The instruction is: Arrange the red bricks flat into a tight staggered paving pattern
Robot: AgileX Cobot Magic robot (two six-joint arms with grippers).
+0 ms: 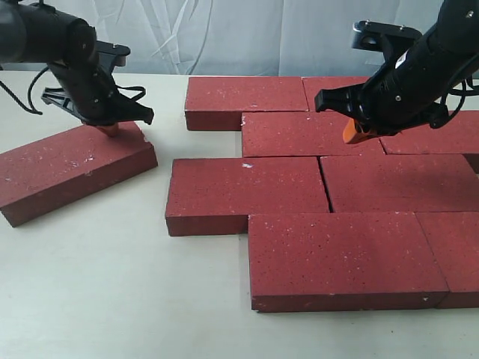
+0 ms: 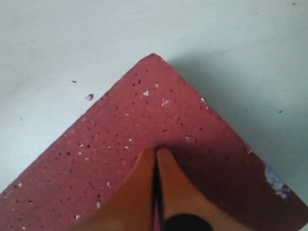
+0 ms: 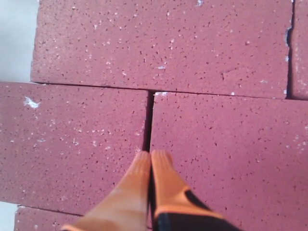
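Observation:
Several dark red speckled bricks [image 1: 314,134] lie flat in staggered rows at the centre and right of the exterior view. One loose brick [image 1: 71,168] lies apart at the left, turned at an angle. My left gripper [image 1: 109,129] is shut, its orange fingertips [image 2: 144,161] pressed down on the loose brick [image 2: 120,139] near its far right corner. My right gripper [image 1: 353,135] is shut with nothing in it, hovering above the laid bricks; its fingertips [image 3: 162,159] hang over the seam [image 3: 148,122] between two bricks.
The bricks rest on a pale tabletop [image 1: 112,284]. A grey cloth backdrop [image 1: 247,37] hangs behind. A strip of bare table separates the loose brick from the nearest laid brick [image 1: 243,193].

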